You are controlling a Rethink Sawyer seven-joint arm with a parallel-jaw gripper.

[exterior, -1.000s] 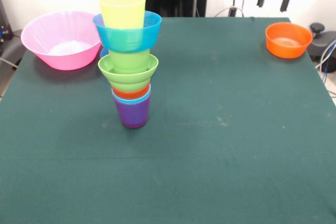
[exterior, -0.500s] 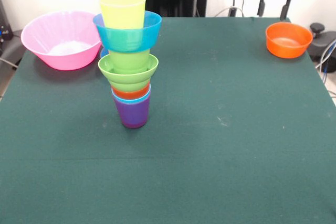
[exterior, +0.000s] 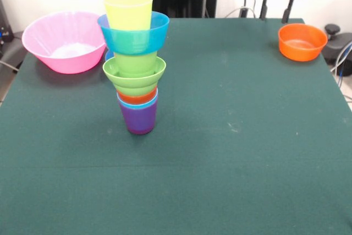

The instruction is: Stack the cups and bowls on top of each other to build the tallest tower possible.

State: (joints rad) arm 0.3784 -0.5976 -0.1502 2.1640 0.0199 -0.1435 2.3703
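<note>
The tower (exterior: 135, 64) stands left of centre on the desk (exterior: 231, 152), well built: purple cup (exterior: 138, 119) at the base, then light blue and orange rims, a ridged green bowl (exterior: 133, 74), a blue bowl (exterior: 133, 34) and a yellow-green cup (exterior: 128, 10) on top. Left to add, I judge: the orange bowl (exterior: 301, 41) at the far right and the big translucent pink bowl (exterior: 65, 41) at the far left. All are smooth, glossy plastic on a matte green cloth. The hand (exterior: 274, 10) hangs released and empty near the orange bowl.
</note>
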